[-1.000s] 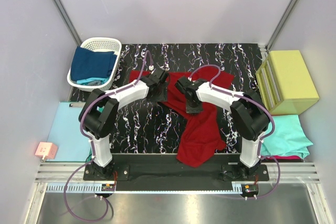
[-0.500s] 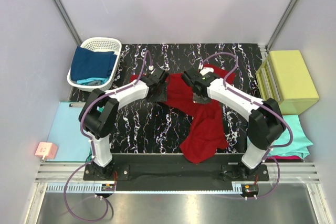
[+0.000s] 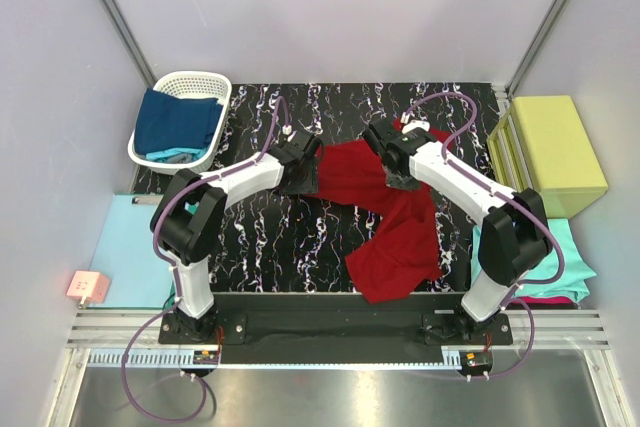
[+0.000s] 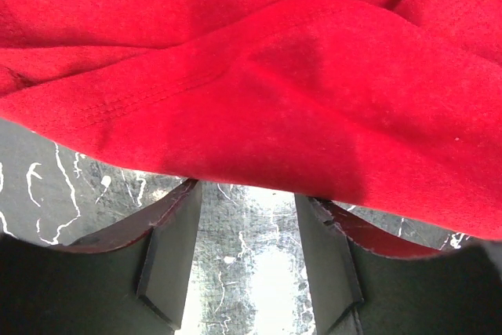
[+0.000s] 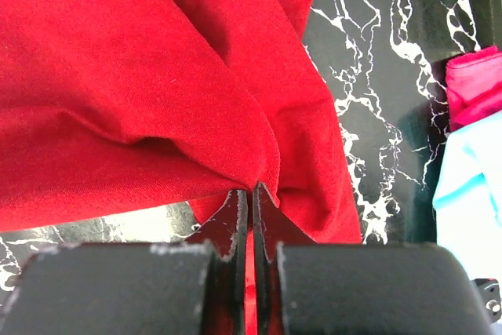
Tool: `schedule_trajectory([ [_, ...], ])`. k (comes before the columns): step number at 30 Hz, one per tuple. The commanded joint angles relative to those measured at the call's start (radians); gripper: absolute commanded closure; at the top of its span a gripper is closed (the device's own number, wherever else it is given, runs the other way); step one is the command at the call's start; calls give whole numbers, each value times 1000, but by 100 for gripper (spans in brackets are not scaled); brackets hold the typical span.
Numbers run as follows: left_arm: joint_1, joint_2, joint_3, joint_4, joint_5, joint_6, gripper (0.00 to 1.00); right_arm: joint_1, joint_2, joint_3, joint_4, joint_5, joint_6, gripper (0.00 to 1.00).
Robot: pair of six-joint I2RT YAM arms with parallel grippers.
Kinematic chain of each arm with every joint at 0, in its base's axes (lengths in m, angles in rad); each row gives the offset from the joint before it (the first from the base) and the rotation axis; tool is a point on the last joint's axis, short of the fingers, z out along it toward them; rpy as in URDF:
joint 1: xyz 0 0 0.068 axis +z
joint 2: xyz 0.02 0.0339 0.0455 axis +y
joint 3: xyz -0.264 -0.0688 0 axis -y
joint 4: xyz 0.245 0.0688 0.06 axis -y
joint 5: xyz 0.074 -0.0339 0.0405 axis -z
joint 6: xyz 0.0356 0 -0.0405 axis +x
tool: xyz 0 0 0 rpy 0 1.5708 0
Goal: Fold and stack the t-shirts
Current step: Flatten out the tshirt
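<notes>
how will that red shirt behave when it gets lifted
Probably floppy: the red t-shirt drapes in soft folds where the right pincer pinches it. Likely light, since that small pinch holds it. Its trailing end may drag on the table.

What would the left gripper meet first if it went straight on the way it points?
Most likely the dark red t-shirt: its hemmed edge lies just ahead of the left gripper, across the gap of its open jaws. Whether the jaws would slip under the cloth or push into it is unclear.

No writing, label, brand, number or sign is legible in any of the 3 views.
</notes>
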Motion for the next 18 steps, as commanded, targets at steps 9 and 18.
schedule_trajectory([
  [9, 47, -43, 65, -30, -128, -46, 41, 5, -136, -164, -22, -159, -48, 100],
  [18, 117, -31, 191, -62, -131, -16, 41, 115, -279, -309, -75, -359, -4, 100],
])
